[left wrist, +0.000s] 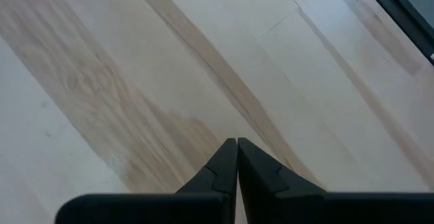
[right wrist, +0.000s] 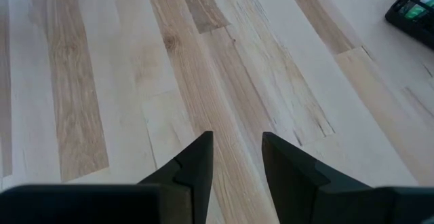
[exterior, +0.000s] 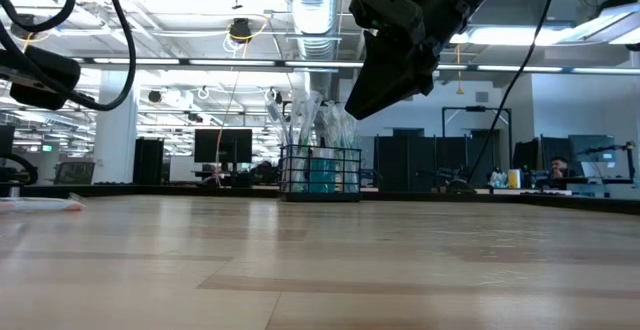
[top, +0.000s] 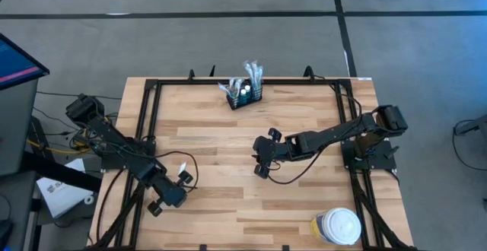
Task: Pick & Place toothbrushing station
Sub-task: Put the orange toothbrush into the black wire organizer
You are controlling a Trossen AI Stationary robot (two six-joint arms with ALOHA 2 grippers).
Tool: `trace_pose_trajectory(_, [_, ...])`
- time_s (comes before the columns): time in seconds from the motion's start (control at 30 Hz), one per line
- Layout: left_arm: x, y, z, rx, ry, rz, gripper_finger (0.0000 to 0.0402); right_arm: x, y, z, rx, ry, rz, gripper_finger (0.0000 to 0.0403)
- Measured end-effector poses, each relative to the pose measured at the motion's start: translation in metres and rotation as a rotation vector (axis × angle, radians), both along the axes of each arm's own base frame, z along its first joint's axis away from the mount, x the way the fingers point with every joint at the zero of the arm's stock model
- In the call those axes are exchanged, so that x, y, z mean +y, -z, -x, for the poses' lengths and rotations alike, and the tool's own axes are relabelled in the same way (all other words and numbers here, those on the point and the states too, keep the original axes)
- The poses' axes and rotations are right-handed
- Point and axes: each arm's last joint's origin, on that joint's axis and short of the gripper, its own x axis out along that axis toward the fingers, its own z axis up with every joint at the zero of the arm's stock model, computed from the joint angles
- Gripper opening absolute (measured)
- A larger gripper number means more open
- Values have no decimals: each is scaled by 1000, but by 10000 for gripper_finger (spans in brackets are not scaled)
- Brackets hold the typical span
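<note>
Wood table [top: 304, 122] from above: toothbrushing station [top: 245, 95], small black caddy stuffed with pale items, sits at far edge. Right gripper [top: 264, 154] mid-table, empty. Low view: wire-sided caddy upright. Wrist views: left gripper [left wrist: 237, 157] shut, right's fingers parted.

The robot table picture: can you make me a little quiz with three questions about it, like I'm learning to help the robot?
1. True or false: the right gripper is holding the black caddy.
2. Which gripper has its fingers pressed together? A) left gripper B) right gripper C) both
3. Fill in: the white-lidded jar stands near the table's front edge, on the ____ arm's side.

Key:
1. False. It hangs open over bare wood near the middle of the table, with nothing between its fingers; the caddy stands apart at the far edge.
2. A.
3. Right.
</note>
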Motion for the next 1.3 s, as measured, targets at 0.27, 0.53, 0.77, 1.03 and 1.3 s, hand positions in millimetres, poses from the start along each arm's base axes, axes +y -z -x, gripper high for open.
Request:
trace_pose_trajectory(0.27, [1, 2, 1, -6, 59, -16, 6, 0, 0, 0, 0, 0, 0, 118])
trace_pose_trajectory(0.53, [14, 26, 26, 70, 406, -189, 6, 0, 0, 0, 0, 0, 0, 118])
trace_pose_trajectory(0.77, [14, 16, 24, -9, 388, -208, 6, 0, 0, 0, -1, 0, 0, 118])
trace_pose_trajectory(1.03, [23, -5, 30, -128, 298, -206, 3, 0, -1, -1, -10, 1, -1, 118])
trace_pose_trajectory(1.3, [34, -9, 28, 72, -342, 3, 2, 0, -1, -1, -12, -8, 6, 118])
